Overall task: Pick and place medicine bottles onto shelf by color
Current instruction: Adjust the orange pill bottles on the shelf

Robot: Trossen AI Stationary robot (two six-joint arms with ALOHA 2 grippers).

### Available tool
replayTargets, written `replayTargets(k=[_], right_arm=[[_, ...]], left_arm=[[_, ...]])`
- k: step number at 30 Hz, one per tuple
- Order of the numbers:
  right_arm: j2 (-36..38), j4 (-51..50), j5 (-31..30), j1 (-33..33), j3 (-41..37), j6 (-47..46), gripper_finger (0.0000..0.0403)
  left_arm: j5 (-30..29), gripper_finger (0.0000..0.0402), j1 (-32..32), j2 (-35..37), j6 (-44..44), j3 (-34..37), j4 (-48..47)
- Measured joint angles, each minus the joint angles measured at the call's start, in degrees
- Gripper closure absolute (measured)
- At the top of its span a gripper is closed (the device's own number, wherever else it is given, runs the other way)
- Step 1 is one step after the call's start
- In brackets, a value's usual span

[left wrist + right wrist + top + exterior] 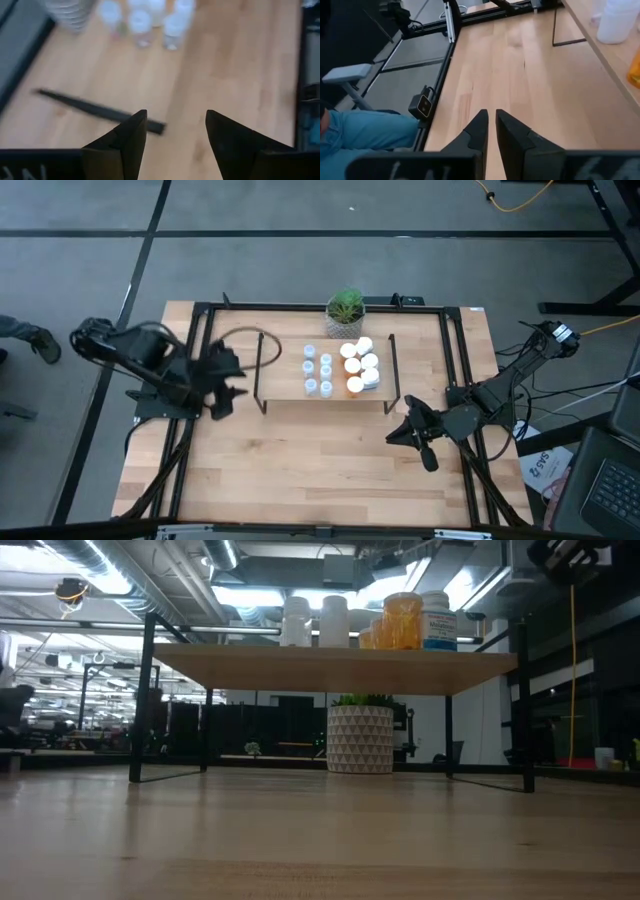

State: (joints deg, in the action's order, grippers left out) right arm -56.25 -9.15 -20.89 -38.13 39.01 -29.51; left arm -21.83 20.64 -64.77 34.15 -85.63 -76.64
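The shelf stands mid-table on thin black side frames. On its board, several pale clear medicine bottles stand in rows at the left, and white and orange ones cluster at the right. The low view shows white bottles and an orange bottle on top of the board. My left gripper hangs open left of the shelf, holding nothing; its wrist view looks down past the fingers at the pale bottles. My right gripper is shut and empty, near and right of the shelf.
A potted green plant stands behind the shelf. The shelf's black frame bar lies ahead of my left fingers. Bare wood tabletop stretches in front of the shelf. A person's leg in jeans shows beyond the table's edge.
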Motion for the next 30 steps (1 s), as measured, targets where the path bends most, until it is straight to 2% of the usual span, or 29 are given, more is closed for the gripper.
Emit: replayTargets(k=[5,10,14,16,24,30], right_arm=[[0.02,0.65,-0.03,0.0,-0.01,2.92,0.0364],[0.02,2.04,-0.02,0.0,-0.01,6.15,0.0364],[0.02,2.8,-0.04,0.0,-0.01,9.42,0.0364],[0.02,3.59,-0.02,0.0,-0.01,10.68,0.0364],[0.02,6.34,-0.04,0.0,-0.03,14.19,0.0364],[0.02,6.86,-0.06,0.01,-0.03,13.28,0.0364]], left_arm=[[-0.14,0.0205,4.91,9.7,-5.23,21.36,24.01],[0.17,0.0205,6.34,19.32,-16.3,37.63,47.99],[6.62,0.0205,6.16,28.1,-27.71,50.66,69.72],[10.22,0.0205,5.38,31.5,-30.15,56.83,77.93],[11.67,0.0205,1.42,39.08,-29.22,73.87,94.1],[13.43,0.0205,-0.74,39.88,-28.7,79.4,99.97]])
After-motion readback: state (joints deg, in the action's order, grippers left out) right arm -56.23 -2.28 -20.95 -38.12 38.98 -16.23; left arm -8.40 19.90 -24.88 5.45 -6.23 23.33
